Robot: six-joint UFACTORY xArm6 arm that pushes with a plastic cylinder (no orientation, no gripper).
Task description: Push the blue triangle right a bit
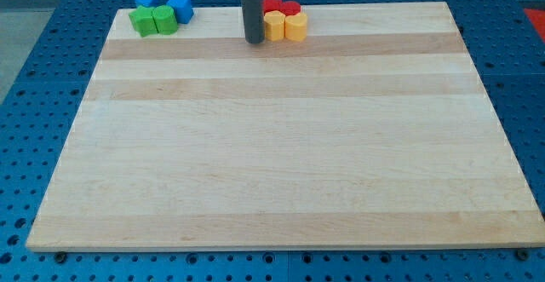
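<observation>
1. My tip [254, 41] rests on the wooden board [281, 163] near its far edge, at roughly 12 o'clock on the board. It is a bare dark rod end, so it has no opening to widen or narrow, and it holds nothing.
2. The blue triangle [146, 1] lies at about 10 o'clock from my tip, well apart from it, close to the board's far left corner, at about 11 o'clock on the board.
3. The blue triangle is small and bright blue, and only its upper part shows: a green block [141, 21] sits in front of it at its 6 o'clock, touching or nearly so.
4. A second green block [165, 20] sits just beside the first, at its 3 o'clock, and the two look pressed together.
5. A second blue block [180, 8], with a chunkier, angular outline, sits at 3 o'clock from the triangle, just beside it; whether they touch cannot be told.
6. Just beside my tip, at 2 to 3 o'clock, sits another cluster: two yellow blocks [284, 26] side by side, with two red blocks [281, 7] behind them at their 12 o'clock. The nearest yellow block looks almost in contact with the rod.
7. The board is pale wood with lengthwise strips of lighter and darker grain.
8. It lies on a blue perforated table [43, 103] dotted with regular holes, which shows on every side of the board.
</observation>
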